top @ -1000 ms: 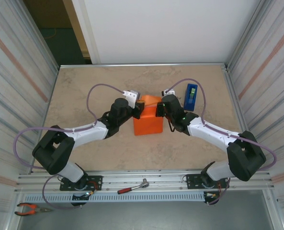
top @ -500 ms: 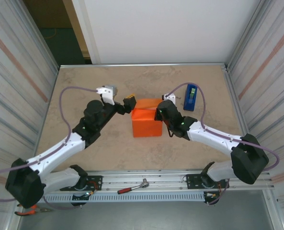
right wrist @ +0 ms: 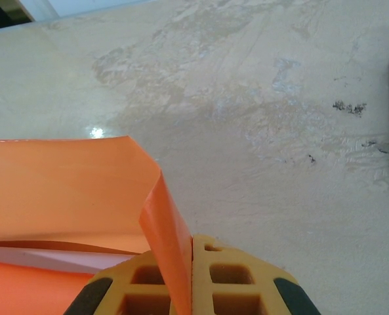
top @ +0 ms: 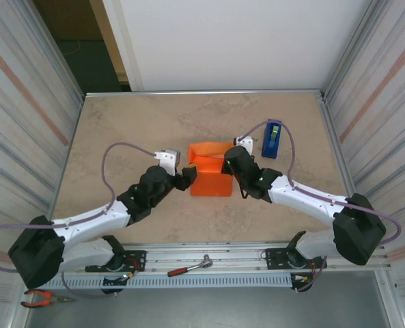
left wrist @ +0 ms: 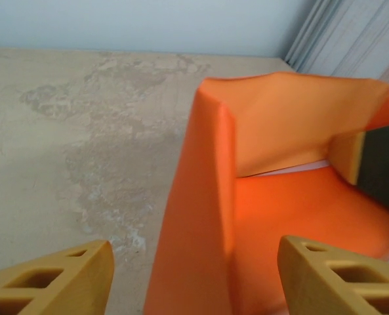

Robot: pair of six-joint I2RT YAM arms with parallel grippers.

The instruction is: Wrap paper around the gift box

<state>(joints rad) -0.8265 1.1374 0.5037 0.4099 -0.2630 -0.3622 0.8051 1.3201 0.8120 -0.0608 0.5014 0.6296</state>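
- Find the gift box (top: 212,183) mid-bench (top: 120,130), a low squarish block lying in the paper (top: 203,152), between the two arms.
- Find the paper folded up around it, with one flap standing along the left side and another rising at the far side, curled over at its edge.
- Trace the left arm (top: 100,215) from its base far out to an elbow at the near-left corner, then along a low forearm slanting up and right to the box's left side.
- See the left fingers (top: 186,178) spread wide, astride the upright left flap and clamping nothing.
- Trace the right arm (top: 304,195) out to an elbow at the near right, then along a forearm slanting up and left to the box's far right corner.
- See the right fingers (top: 225,165) pressed together on a curled edge of the paper, with the sheet pinched between the yellow tips.
- Note a blue tape dispenser (top: 272,139) standing just beyond the right wrist, apart from the paper.
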